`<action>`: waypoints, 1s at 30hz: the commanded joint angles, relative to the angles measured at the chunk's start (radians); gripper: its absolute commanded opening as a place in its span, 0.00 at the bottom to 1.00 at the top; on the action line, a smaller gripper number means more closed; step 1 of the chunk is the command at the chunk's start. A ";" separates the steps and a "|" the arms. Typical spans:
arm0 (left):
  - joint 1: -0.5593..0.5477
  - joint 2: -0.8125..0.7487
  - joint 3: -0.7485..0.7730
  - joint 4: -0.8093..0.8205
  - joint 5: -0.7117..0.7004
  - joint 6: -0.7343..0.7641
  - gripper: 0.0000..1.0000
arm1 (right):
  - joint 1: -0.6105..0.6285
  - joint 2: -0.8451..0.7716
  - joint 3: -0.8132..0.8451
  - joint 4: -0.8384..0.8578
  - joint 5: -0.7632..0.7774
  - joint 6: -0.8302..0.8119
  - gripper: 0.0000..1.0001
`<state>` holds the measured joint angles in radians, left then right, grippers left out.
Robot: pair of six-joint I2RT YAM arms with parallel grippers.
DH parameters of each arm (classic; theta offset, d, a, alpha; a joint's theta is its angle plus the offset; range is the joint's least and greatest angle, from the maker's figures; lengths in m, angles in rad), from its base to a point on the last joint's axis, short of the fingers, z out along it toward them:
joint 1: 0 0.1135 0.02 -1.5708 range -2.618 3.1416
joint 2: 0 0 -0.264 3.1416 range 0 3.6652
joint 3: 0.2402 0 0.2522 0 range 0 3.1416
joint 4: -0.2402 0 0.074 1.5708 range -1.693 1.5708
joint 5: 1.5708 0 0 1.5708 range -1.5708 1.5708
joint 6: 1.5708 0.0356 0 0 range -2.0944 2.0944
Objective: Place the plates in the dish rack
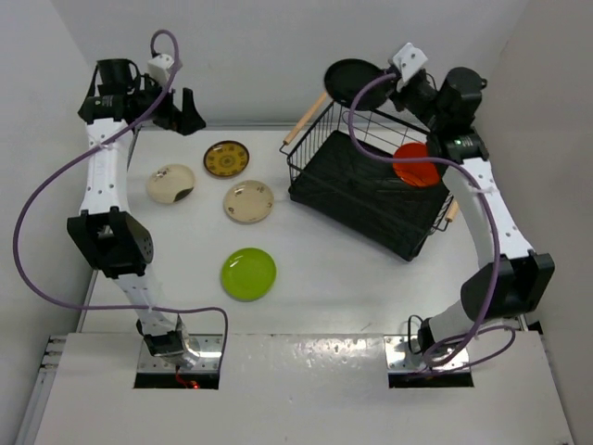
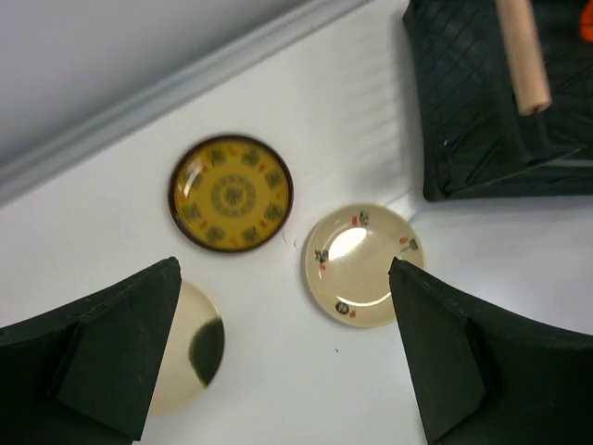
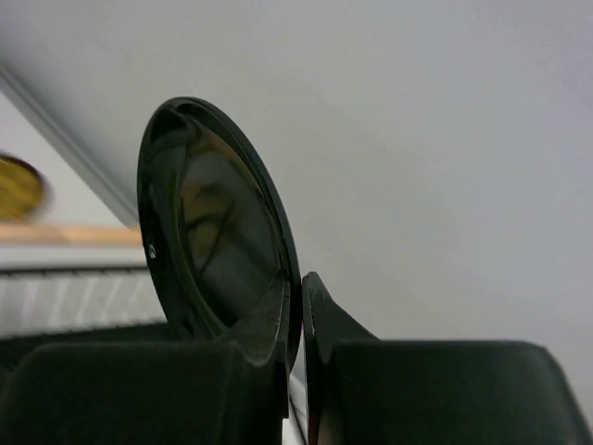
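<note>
My right gripper is shut on the rim of the glossy black plate and holds it in the air over the far left corner of the dish rack; the plate fills only part of the right wrist view. An orange-red plate stands in the rack. On the table lie the brown-gold plate, the cream plate with a dark patch, the beige speckled plate and the lime green plate. My left gripper is open, raised at the far left, above these plates.
The rack's wooden handle sticks out at its far left corner, and another shows at its right end. White walls close in the table at the back and on both sides.
</note>
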<state>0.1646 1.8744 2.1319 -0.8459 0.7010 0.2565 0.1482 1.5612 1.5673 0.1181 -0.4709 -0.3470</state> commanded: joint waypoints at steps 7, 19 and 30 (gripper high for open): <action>-0.023 -0.058 -0.211 0.024 -0.119 0.007 1.00 | -0.110 -0.052 -0.216 -0.129 0.242 -0.483 0.00; -0.062 -0.029 -0.354 0.034 -0.265 0.073 1.00 | -0.180 -0.038 -0.383 -0.028 0.307 -0.564 0.00; -0.080 0.002 -0.363 0.034 -0.285 0.073 1.00 | -0.269 0.011 -0.461 -0.023 0.207 -0.442 0.00</action>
<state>0.0967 1.8740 1.7695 -0.8280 0.4213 0.3241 -0.0975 1.5650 1.1145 0.0235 -0.2039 -0.8463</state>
